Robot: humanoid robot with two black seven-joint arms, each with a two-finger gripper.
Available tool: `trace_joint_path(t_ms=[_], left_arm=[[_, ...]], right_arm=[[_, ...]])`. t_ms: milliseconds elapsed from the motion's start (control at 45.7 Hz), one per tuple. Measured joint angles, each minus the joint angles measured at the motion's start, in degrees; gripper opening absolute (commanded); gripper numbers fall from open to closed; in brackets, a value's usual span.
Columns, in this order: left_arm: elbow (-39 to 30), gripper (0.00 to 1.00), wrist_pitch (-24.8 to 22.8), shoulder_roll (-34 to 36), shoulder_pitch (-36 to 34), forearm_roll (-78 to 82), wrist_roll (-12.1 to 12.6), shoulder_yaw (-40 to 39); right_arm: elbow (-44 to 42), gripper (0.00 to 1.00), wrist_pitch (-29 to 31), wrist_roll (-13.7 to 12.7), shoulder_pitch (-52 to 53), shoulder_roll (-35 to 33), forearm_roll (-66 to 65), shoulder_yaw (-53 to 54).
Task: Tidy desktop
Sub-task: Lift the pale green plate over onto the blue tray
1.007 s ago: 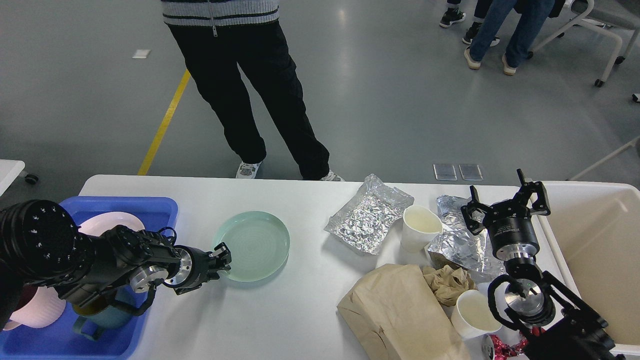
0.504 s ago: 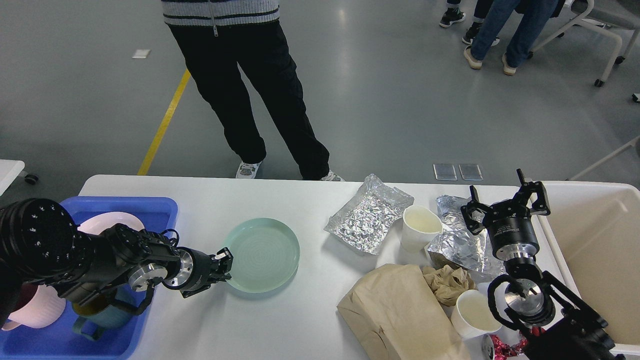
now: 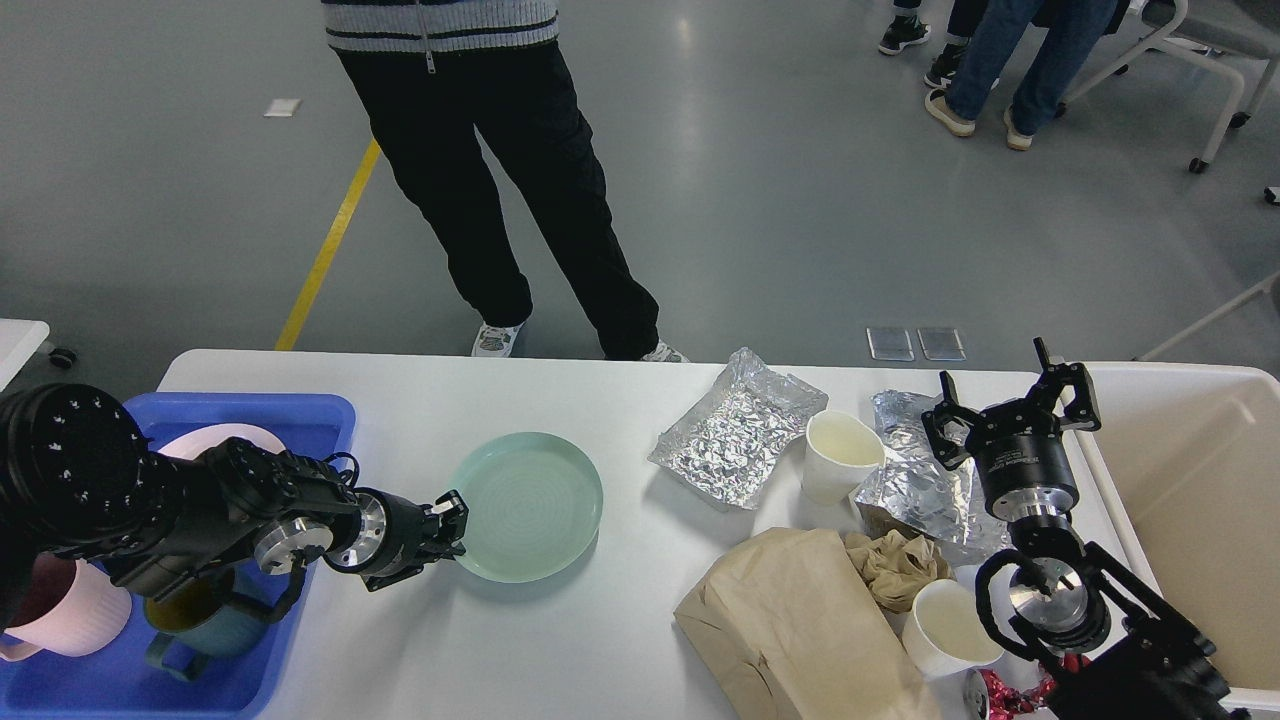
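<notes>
Reaching low over the desktop [image 3: 560,640], the left gripper [image 3: 452,522] sits at the near-left rim of a pale green plate [image 3: 527,505]; fingers dark and bunched, so cannot tell whether they pinch the rim or only touch it. Plate casts a shadow on its near side. Right gripper [image 3: 1010,408] points away from the camera above crumpled foil [image 3: 915,480], fingers spread wide, holding nothing.

Left end: blue tray [image 3: 300,415] with a pink plate [image 3: 215,440], pink cup [image 3: 65,610] and a dark mug [image 3: 200,615], partly hidden by the arm.

Right half crowded: flat foil sheet [image 3: 735,430], paper cup [image 3: 840,455] touching both foils, brown paper bag [image 3: 800,625], wadded brown napkin [image 3: 895,565], second paper cup [image 3: 945,625]. Cream bin [image 3: 1190,480] at the right edge. Person in black trousers [image 3: 520,180] stands beyond the far side.
</notes>
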Motion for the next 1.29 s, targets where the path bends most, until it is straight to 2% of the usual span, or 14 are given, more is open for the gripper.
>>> trace_joint_path(t_ms=[197,416,679,942,1095,1292], left_arm=[[-8.63,0.0,-1.03,4.31,-8.5,-0.48,0.0,1.27],[-16.76,0.0,-10.97,7.89,-21.06,-0.43,-0.18,7.43],[-31.2,0.0,-12.55,6.45,-40.26,-0.36,-0.26,18.85],[-40.77,0.0,-17.03,4.67,-57.34,0.0,0.24,23.57],[-42.13,0.0,-20.25,4.24,-61.54,0.0,0.19,24.66],[-39.64,0.0,-20.86,6.81,-60.94,-0.21,-1.18,28.59]], right_arm=[[0.0,1.0,0.0,0.0,0.0,0.0,0.0,0.0],[0.0,1.0,0.0,-0.01,0.0,0.0,0.0,0.0],[-0.01,1.0,0.0,-0.03,0.0,-0.06,0.0,0.0],[-0.08,1.0,0.0,-0.03,0.0,-0.07,0.0,0.0],[-0.09,1.0,0.0,-0.03,0.0,-0.07,-0.01,0.0],[-0.09,1.0,0.0,-0.02,0.0,-0.07,-0.04,0.0]])
